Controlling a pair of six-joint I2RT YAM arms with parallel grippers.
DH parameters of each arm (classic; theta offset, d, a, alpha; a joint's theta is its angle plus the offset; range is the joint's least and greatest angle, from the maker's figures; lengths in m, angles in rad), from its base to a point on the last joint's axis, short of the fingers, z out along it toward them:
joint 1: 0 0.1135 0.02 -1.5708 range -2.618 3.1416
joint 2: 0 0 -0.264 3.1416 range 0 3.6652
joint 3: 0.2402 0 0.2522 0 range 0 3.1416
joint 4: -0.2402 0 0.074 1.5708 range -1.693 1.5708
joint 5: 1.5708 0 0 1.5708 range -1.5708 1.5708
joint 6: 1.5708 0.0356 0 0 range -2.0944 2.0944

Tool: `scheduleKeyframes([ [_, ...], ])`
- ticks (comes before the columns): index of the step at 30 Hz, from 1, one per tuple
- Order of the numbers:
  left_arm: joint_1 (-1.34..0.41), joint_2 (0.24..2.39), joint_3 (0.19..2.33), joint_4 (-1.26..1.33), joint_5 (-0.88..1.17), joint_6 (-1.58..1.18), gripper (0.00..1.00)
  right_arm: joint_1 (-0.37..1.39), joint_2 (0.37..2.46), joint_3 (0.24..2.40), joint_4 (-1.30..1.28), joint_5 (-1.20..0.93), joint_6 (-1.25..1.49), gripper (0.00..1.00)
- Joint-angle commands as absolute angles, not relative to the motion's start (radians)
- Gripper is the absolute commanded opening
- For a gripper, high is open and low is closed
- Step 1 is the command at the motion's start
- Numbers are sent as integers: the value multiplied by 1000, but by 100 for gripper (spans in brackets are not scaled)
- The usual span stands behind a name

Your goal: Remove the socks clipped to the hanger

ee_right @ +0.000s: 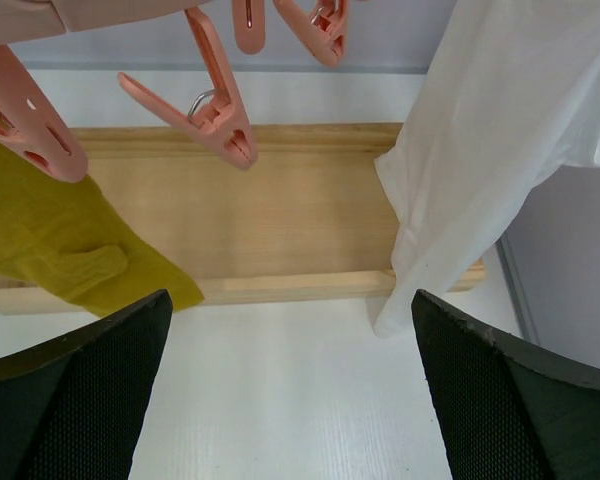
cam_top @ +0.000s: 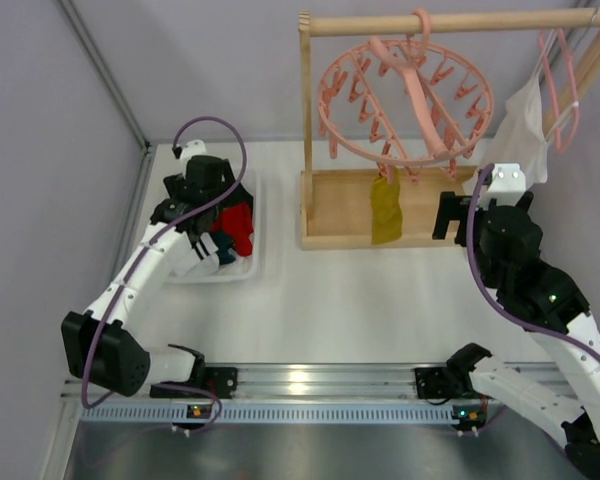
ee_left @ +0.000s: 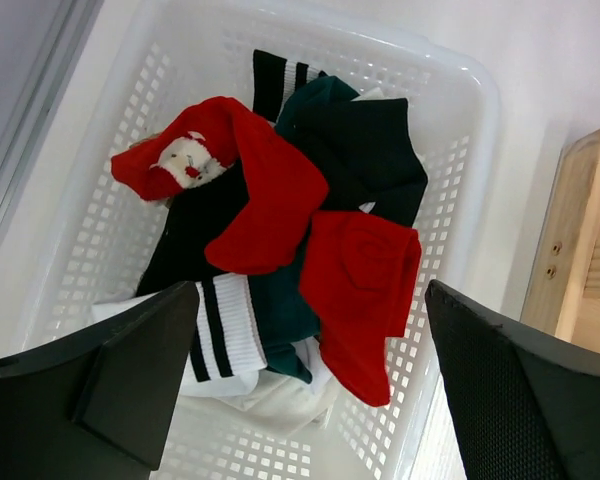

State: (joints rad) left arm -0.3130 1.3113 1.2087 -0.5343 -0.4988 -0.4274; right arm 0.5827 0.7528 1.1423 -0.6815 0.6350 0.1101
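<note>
the only sock on the hanger [cam_top: 405,100], a mustard sock [cam_top: 386,212], hangs from a peg [ee_right: 25,135] at its lower rim, mid-right of the top view; the other socks [ee_left: 280,210] lie in the basket [ee_left: 465,110] under the left gripper [ee_left: 310,290], which is spread and empty. the right gripper [ee_right: 290,305], also spread and empty, has the sock at the left edge of its view. it should shift left, pinch the fabric just below the peg and pull straight down, away from the white garment [ee_right: 490,150].

I see a mustard sock [cam_top: 386,210], a pink hanger [cam_top: 421,100], red socks [ee_left: 360,280], a black-and-white striped sock [ee_left: 225,325], a white basket [ee_left: 450,180].
</note>
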Motion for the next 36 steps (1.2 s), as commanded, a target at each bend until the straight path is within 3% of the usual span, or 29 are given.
scheduleKeyframes([
  [1,-313,1249,1204,-537,-525,-430,99,568,738,1146,-692,640,132,99],
  [3,-311,1236,1210,-532,-490,-440,98,566,723,1143,-696,626,138,100],
  [7,-331,1210,1201,-451,-217,-454,99,566,684,1128,-693,572,164,99],
  [14,-500,1151,1004,4,281,-304,99,566,614,1118,-707,390,172,99],
  [18,-670,1147,913,277,356,-157,99,565,583,1118,-703,197,156,99],
  [25,-712,1294,882,509,379,-146,99,566,555,1106,-673,49,152,99],
  [36,-830,1554,994,595,319,-78,99,566,489,1060,-580,-106,159,99],
])
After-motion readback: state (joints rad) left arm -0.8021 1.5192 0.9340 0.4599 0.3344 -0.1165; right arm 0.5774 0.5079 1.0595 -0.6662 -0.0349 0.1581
